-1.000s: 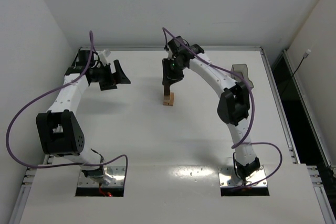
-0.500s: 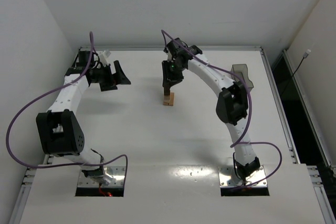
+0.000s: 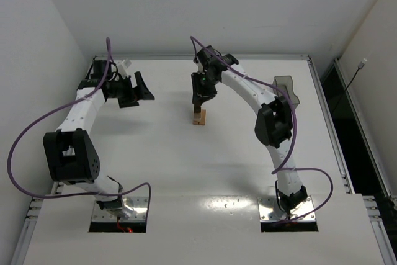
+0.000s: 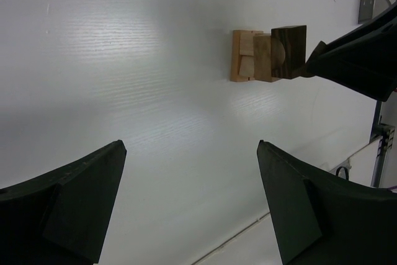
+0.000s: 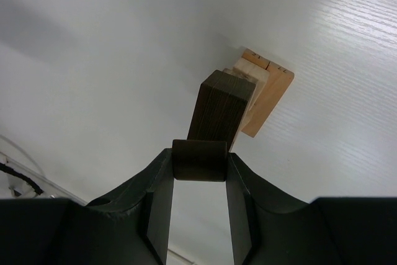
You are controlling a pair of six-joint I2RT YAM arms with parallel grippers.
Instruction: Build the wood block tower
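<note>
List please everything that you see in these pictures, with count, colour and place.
wood block tower: one, tan and brown, middle of the table
dark block: one, dark brown, on top of the tower
bin: one, dark translucent, far right
table: one, white
cables: two, purple, one along each arm
left fingers: black, open, empty, far left
right fingers: black, shut on the dark block, above the tower
</note>
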